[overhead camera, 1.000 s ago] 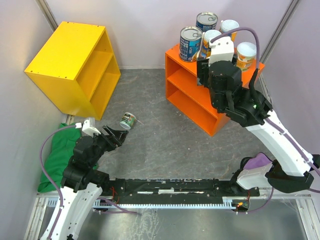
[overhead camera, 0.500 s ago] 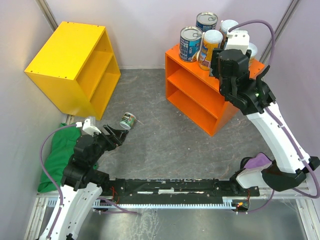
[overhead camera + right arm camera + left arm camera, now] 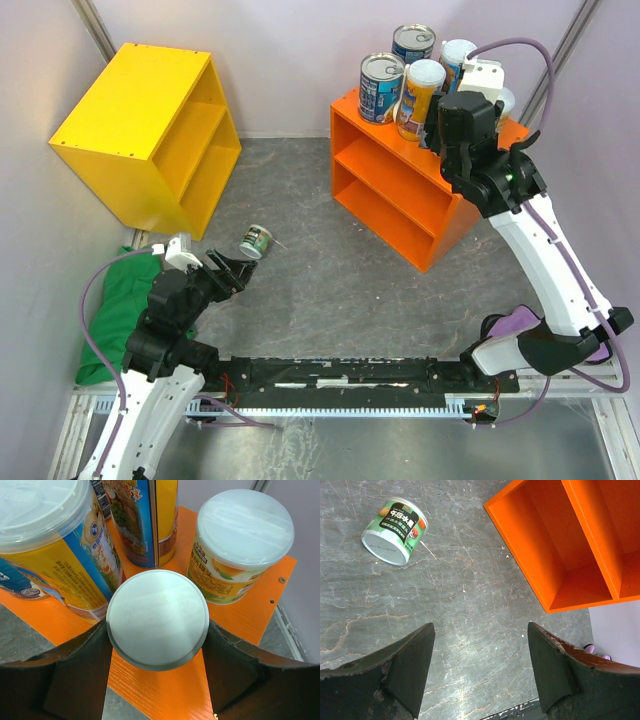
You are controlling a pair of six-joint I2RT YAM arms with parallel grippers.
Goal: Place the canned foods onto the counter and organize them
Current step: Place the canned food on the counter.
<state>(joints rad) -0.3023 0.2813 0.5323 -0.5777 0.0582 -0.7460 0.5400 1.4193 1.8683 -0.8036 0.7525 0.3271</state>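
Top ext: right tool [image 3: 455, 138] sits over the orange counter [image 3: 343, 130]; its grip is hidden here. On top: 2 blue tins [image 3: 381, 86], 2 slim cans [image 3: 422, 95], 1 short can [image 3: 508, 100] part-hidden by the arm. 1 fallen can [image 3: 256, 241] lies on the grey surface [image 3: 330, 290].

Left wrist: left tool [image 3: 480, 665] wide, empty; fallen can [image 3: 394, 530] ahead, apart.

Right wrist: right tool [image 3: 157, 627] clamps a silver-topped held can [image 3: 157, 615] over the counter top, near its edge. Step, prob.: setting down can 6 of 7. Next: lower, let go, lift w/o nudging neighbours.
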